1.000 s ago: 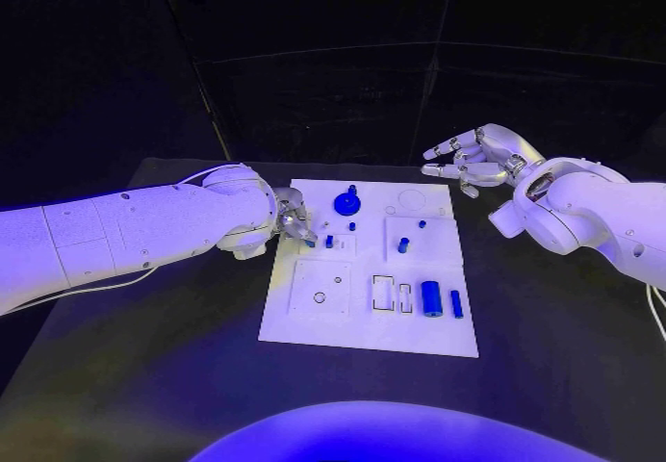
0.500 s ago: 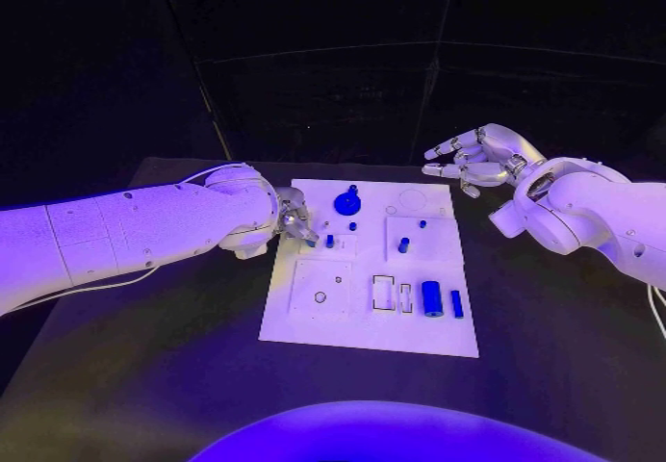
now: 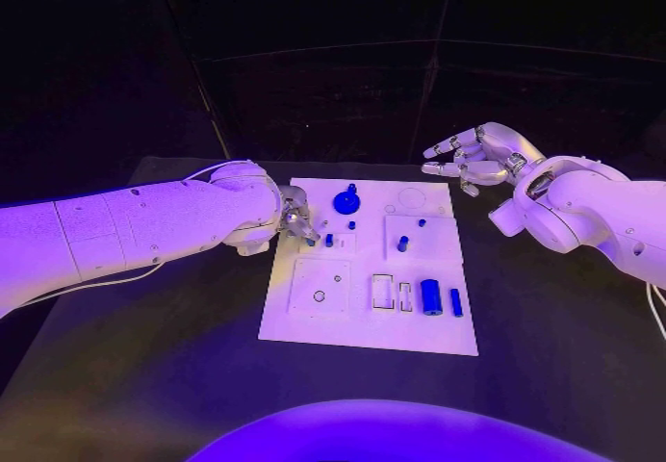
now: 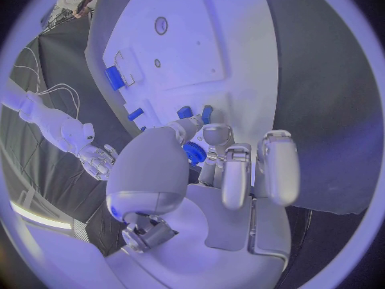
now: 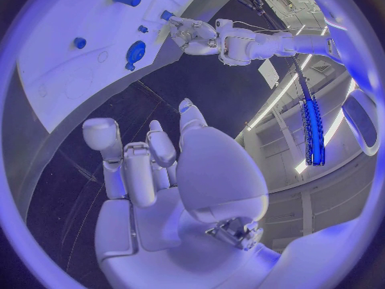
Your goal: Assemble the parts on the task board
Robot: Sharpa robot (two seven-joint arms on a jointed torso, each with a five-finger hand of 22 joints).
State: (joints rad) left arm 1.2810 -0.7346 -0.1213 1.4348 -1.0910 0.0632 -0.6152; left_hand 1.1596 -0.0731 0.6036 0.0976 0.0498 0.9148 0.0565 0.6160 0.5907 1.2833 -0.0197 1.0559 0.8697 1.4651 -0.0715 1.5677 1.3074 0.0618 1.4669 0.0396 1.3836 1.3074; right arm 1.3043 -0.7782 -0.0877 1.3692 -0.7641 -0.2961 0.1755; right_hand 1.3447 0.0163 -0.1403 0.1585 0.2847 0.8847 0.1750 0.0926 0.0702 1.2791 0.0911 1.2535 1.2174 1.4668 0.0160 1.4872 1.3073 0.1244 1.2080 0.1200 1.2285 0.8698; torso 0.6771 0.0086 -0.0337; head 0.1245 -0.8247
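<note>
My left hand [image 3: 289, 218] sits at the left edge of the white board [image 3: 364, 332], fingers curled down over its upper left part, beside two small blue pegs [image 3: 329, 241] standing there. From my head I cannot tell whether the fingertips are pinching anything. The camera at my left wrist is closer: the fingers [image 4: 238, 173] are bent in over the board's edge, with a blue peg [image 4: 185, 112] right at the tip of the thumb and a round blue piece [image 4: 192, 153] showing between thumb and fingers, but I still cannot tell if anything is truly held.

My right hand [image 3: 476, 159] hangs above the table past the board's far right corner, apart from it, fingers spread and loosely curved, holding nothing. The right wrist camera confirms this: its fingers [image 5: 136, 167] are apart with only dark table beyond them. That view also catches my left hand [image 5: 192, 32] on the far side of the board, and the blue disc with a knob [image 5: 135, 53] near the board's edge.

The head view lays out the rest of the parts: the blue disc [image 3: 347, 202] at the top of the board, a peg [image 3: 402, 244] in the middle right, and a thick blue cylinder [image 3: 432, 296] lying beside a thin blue bar [image 3: 455, 302] lower down. The board lies on a black table [image 3: 153, 346], and the room behind is dark.
</note>
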